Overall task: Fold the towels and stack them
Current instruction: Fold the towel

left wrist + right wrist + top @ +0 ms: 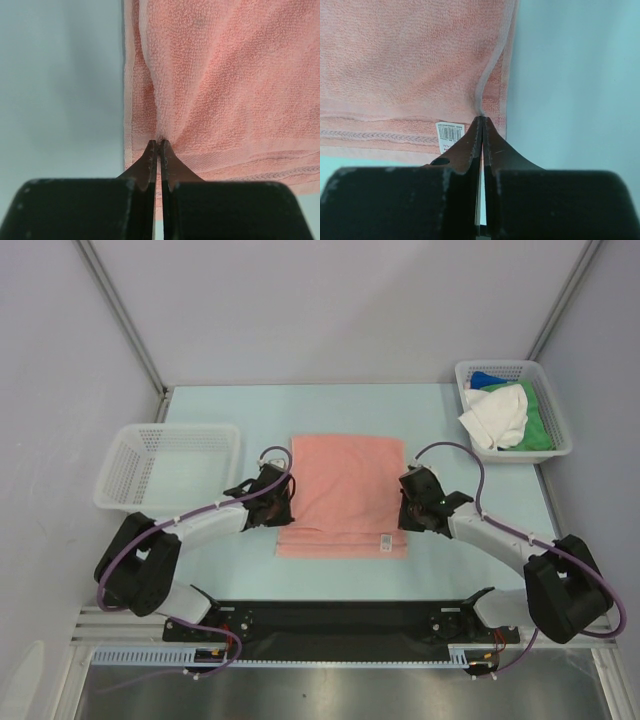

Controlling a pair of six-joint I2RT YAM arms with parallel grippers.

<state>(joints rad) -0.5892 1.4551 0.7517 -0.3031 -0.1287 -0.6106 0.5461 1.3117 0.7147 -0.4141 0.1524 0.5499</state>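
While the table carries one pink towel folded over at its middle, nothing is stacked, so the task looks barely begun. The left basket, by the left edge, stands empty. The right basket, at the far right corner, holds a heap of white, green and blue cloths not yet folded. The left pincer is clenched on the pink towel's left edge and the right pincer on its right edge, both toward the near side, bringing the upper layer down over the lower one, the fold nearly made.
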